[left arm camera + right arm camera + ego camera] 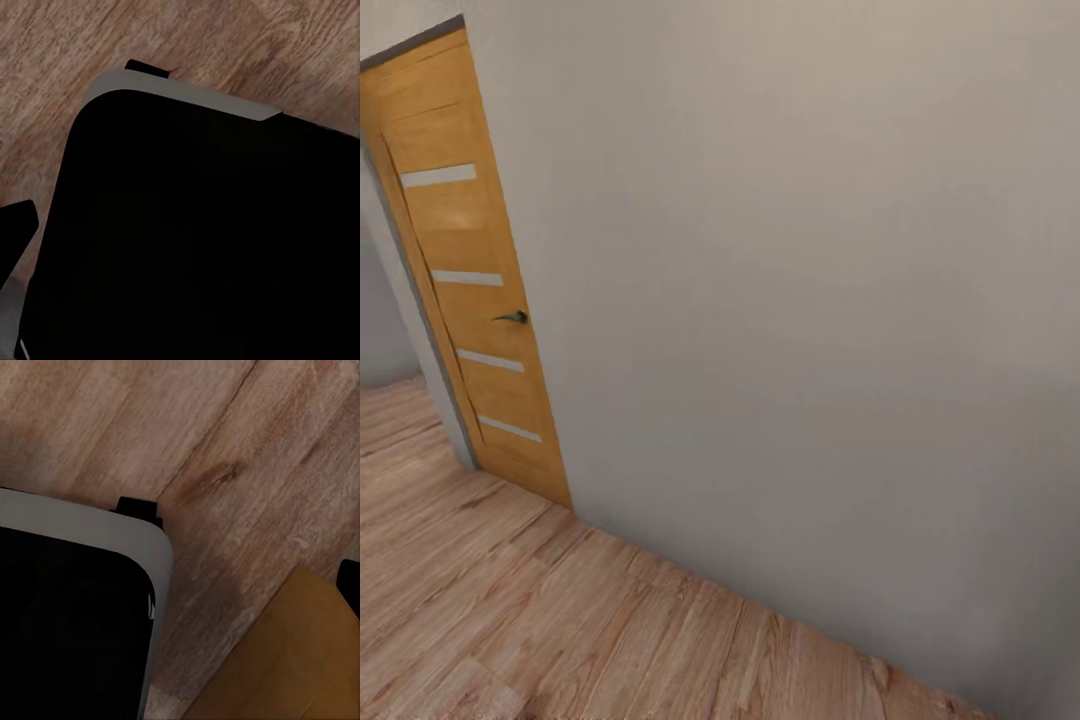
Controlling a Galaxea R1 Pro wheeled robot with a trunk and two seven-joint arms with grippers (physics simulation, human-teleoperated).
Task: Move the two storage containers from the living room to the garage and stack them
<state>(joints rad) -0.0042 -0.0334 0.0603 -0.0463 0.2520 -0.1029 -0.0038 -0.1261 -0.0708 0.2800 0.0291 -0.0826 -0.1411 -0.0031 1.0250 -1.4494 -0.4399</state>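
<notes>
Jaws on both arms cannot be read as spread or closed. The left wrist view offers just a dark sliver [16,229] at the picture's edge that may belong to the left gripper. The right wrist view has a similar dark scrap [349,583] that may belong to the right gripper.

Just beside that scrap lies a flat orange-brown surface [289,664], close to the camera and above the light wood plank floor [225,435]. It could be one of the storage containers, but its edges are cut off and it cannot be identified with certainty.

Both wrist views also catch a black body with a rounded pale grey rim [90,529], apparently part of the robot itself, above the same planks [150,37].

From the head view, a wooden slatted door [470,290] of warm orange timber has four pale horizontal strips and a small dark handle [513,317]. A plain white-grey wall [810,300] runs from the door's handle side across the scene, meeting the plank floor [510,620] in front of the door. On the door's far side, a narrow opening [385,330] shows more planks and a grey wall beyond.
</notes>
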